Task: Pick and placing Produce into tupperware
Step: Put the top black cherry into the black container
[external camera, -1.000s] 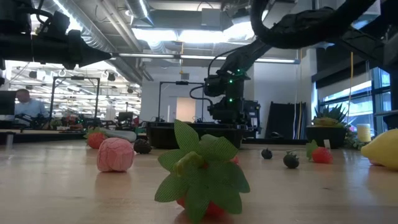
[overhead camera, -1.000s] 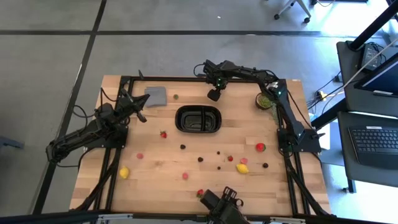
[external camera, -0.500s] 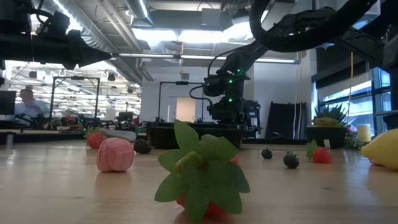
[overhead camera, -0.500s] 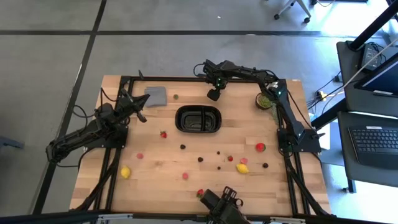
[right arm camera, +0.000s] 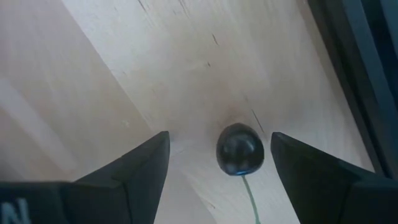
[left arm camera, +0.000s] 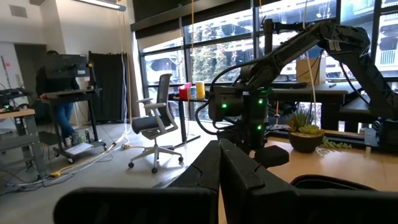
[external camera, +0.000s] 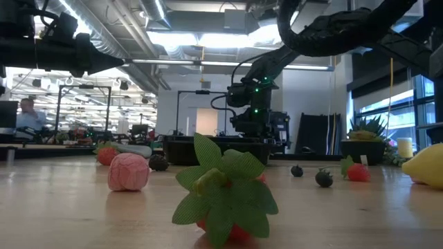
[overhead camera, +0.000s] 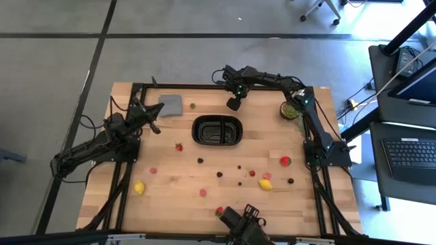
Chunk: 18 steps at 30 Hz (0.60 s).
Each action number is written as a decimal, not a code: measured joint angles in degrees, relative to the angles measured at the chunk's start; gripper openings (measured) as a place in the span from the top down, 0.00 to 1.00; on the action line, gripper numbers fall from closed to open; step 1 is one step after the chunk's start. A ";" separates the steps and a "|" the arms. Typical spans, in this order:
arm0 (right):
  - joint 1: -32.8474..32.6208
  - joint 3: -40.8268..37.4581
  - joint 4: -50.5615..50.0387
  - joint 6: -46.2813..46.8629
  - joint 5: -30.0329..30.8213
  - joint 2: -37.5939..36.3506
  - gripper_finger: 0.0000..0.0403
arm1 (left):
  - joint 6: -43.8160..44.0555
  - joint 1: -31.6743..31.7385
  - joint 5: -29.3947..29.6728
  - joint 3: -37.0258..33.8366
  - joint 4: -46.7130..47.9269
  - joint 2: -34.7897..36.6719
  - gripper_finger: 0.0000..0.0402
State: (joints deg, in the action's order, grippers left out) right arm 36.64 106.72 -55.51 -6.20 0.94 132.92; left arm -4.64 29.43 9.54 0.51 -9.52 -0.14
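Observation:
The black tray (overhead camera: 218,131) sits mid-table, with its rim (left arm camera: 329,183) also in the left wrist view. Toy produce is scattered on the near half: a strawberry (overhead camera: 179,146), lemons (overhead camera: 138,187) (overhead camera: 266,184), and pink (overhead camera: 153,170) and dark (overhead camera: 219,174) pieces. My right gripper (overhead camera: 234,103) is beyond the tray's far side, pointing down and open. Its fingers (right arm camera: 140,168) stand on either side of a dark berry (right arm camera: 240,149) with a green stem, which lies on the wood. My left gripper (overhead camera: 156,128) is shut and raised left of the tray.
A flat grey square (overhead camera: 171,104) lies at the far left, with a small greenish piece (overhead camera: 193,105) beside it. A potted plant (overhead camera: 291,110) stands at the far right. A leafy strawberry (external camera: 225,187) and a pink ball (external camera: 128,171) lie close to the low camera. A black frame rail (right arm camera: 367,68) runs near the berry.

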 joint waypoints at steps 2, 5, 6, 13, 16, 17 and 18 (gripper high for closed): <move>0.00 0.00 -0.02 0.07 -0.06 0.00 0.30 | 0.00 0.01 0.00 0.00 -0.01 0.00 1.00; 0.00 -0.02 -0.04 0.09 -0.12 0.00 0.30 | -0.02 0.00 0.00 0.00 0.00 0.00 1.00; 0.00 0.00 -0.04 0.09 -0.12 0.00 0.30 | -0.02 0.02 0.00 0.00 -0.01 -0.01 1.00; 0.02 0.00 -0.07 1.95 -0.10 0.00 0.32 | -0.02 0.01 0.00 0.00 -0.01 -0.01 1.00; 0.02 0.00 -0.07 2.05 -0.10 0.00 0.37 | -0.02 0.00 0.00 0.00 -0.02 0.00 1.00; 0.02 -0.02 -0.07 2.05 -0.10 0.00 0.39 | -0.02 0.00 0.00 0.00 -0.02 0.00 1.00; 0.02 0.00 -0.07 1.87 -0.10 0.00 0.41 | -0.02 0.00 0.00 0.00 -0.02 0.00 1.00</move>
State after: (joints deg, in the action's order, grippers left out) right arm 36.67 106.71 -55.57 -4.33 0.84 132.92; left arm -4.67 29.43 9.54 0.51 -9.54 -0.14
